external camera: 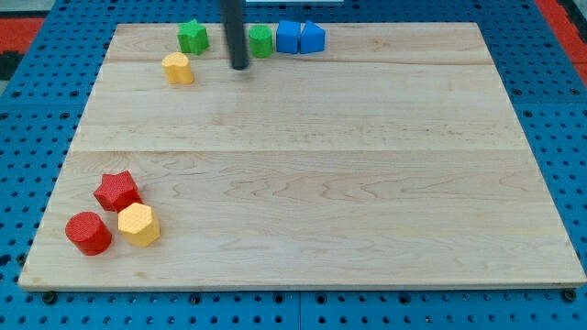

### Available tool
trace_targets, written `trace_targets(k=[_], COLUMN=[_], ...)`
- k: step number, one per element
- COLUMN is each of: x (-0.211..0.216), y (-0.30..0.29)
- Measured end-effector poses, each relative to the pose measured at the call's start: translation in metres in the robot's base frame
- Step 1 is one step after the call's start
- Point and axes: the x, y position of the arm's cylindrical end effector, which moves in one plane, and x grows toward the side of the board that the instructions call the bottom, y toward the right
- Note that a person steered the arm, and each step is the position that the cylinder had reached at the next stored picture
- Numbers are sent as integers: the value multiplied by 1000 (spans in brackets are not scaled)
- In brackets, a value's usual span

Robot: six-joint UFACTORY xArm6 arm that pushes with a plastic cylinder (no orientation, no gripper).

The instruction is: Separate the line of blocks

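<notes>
- Blue pegboard surrounds our pale wooden counter [303, 183], which fills the one camera view.
- We carry no jaws, so nothing is spread, pressed or pinching; we work with a straight dark rod, and my tip [239, 66] is moving across the counter near the view's top.
- The line we must separate runs along the top edge: a green block [193, 37] to the view's left of my tip, a second green block [261, 40] just to its right, then a blue block [288, 38] and another blue block [312, 38] further right.
- The two blue blocks touch each other, and the second green block sits against the first of them; the left green block stands apart across the gap where the rod is.
- A yellow block [178, 68] lies to the left of my tip, just below the left green block.
- Well away, toward the view's bottom left, a red star-like block [116, 191], a red round block [88, 232] and a yellow hexagonal block [138, 225] cluster together.
- Risk, as we judge it: the line hugs the counter's top edge, so an upward push could send a block off.
- A sideways push on the right green block could drive all three touching blocks along together instead of parting them.
</notes>
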Motion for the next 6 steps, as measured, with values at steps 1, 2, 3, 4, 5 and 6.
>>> trace_targets(k=[1,2,3,4,5,6], x=[-43,-68,-67,-55,-56,-62], y=[118,103,50,-12,-55,6])
